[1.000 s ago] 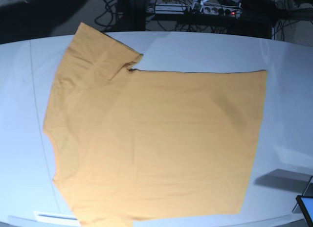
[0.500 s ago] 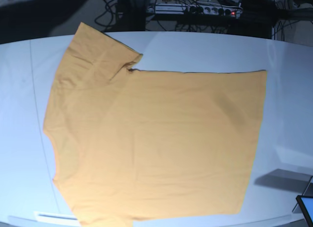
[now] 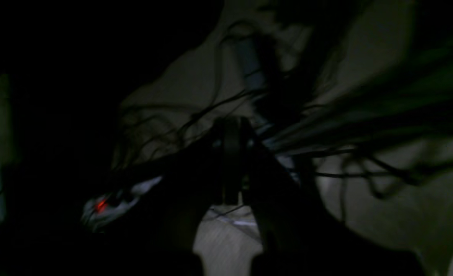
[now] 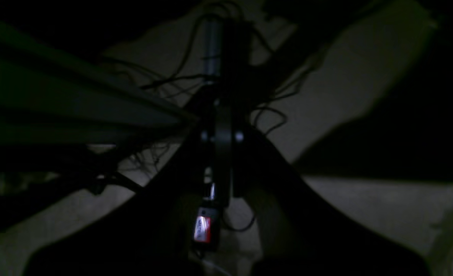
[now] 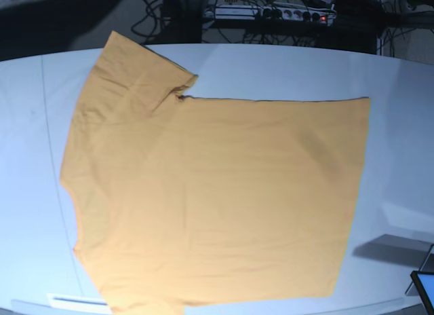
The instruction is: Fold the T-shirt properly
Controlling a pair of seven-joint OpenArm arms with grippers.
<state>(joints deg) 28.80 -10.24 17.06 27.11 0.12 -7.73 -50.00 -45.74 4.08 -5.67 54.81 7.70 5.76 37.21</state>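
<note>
The T-shirt (image 5: 217,199) lies flat and spread on the table (image 5: 400,125), ready for folding. Left tool (image 3: 232,191) and right tool (image 4: 222,191) are clenched, empty, clear of it.

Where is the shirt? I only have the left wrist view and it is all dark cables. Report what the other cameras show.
Observer: In the base view the shirt lies spread flat and unfolded on the white table.
Operator: Tell me which way it lies.
Observer: One sleeve points to the far left of that view; the straight hem runs down its right side.
Operator: Now check the right arm.
Observer: It is not over the table. Its wrist view shows the jaws shut on nothing, facing cables and floor.
</note>
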